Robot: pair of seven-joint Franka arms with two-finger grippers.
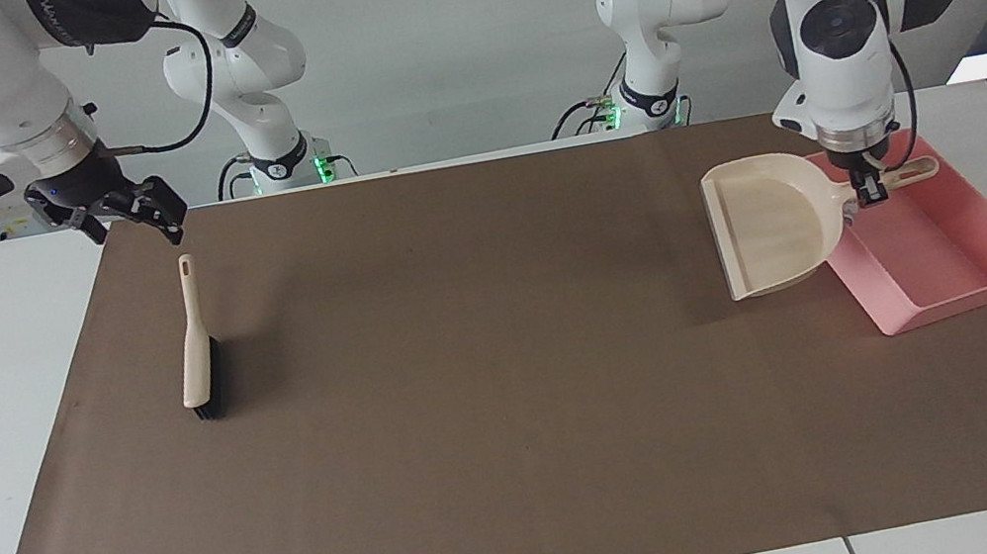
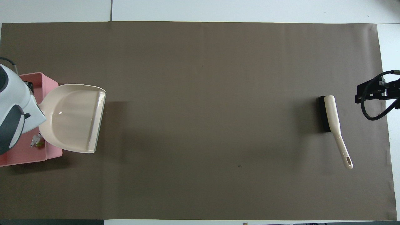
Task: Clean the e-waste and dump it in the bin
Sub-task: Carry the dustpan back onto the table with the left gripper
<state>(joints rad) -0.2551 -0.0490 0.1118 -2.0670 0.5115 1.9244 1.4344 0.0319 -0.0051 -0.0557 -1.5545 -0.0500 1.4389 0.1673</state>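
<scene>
Dustpan point(image 1: 772, 235) gripped by its handle in left gripper point(image 1: 868, 189), held level, emptied beside bin point(image 1: 955, 280), right of frame; right gripper point(image 1: 133, 217) released, idle, upper left.

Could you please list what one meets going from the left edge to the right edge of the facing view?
Right gripper → brush → dustpan → left gripper → pink bin.

The dustpan point(image 2: 73, 117) and left arm hide part of the bin point(image 2: 28, 154).
</scene>
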